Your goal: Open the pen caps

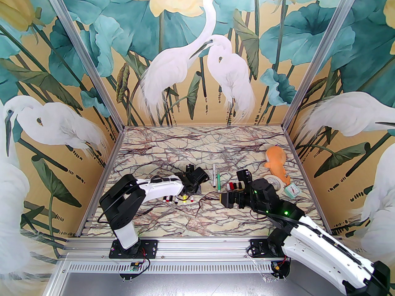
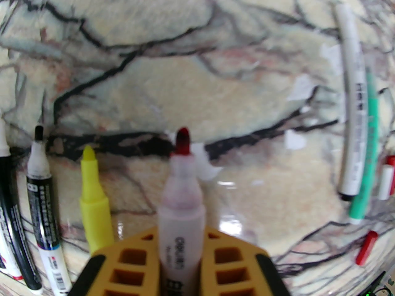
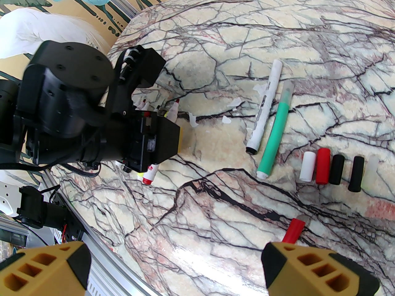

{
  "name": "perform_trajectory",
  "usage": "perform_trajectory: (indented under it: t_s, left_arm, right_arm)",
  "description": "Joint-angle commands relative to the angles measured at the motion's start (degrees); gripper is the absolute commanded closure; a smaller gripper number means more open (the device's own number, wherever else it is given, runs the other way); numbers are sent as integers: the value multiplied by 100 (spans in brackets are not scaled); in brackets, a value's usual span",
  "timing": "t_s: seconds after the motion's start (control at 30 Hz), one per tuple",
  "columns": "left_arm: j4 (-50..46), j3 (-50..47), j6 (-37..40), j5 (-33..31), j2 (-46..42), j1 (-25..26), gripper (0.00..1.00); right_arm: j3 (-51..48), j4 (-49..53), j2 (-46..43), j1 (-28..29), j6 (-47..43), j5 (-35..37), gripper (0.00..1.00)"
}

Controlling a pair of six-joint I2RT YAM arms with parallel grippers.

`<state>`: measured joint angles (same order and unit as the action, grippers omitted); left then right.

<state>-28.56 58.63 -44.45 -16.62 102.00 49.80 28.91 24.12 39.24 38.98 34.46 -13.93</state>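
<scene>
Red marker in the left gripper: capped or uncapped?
Uncapped. The red marker shows a bare felt tip in the left wrist view, the left gripper shut on its barrel. A red cap lies loose on the table.

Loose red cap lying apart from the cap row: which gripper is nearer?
Right. The right gripper hangs open just short of the red cap; the left gripper, shut on a red marker, is farther off.

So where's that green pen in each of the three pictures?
Top external: the green pen lies mid-table, ahead of the arms.
Left wrist: at the far right edge.
Right wrist: right of centre, just above-left of the row of loose caps.
Shared landmark: the white pen immediately to its left.
</scene>
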Motion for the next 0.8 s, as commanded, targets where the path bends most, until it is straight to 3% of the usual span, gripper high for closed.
perform_trajectory:
  t_s: [0.0,0.53,0.77]
  left_arm:
    - [-288,132,-131,-258,110,61,88]
    - [-578,202,-134,-538,273,118,70]
    - [-754,295,-102,-622,128,135,70]
  right_arm:
    - [-84,-21,0,-30,48,57,1]
    - [-228,-106,9,-31,167,112,1]
    - [-237,-100,20,-30,189,137,1]
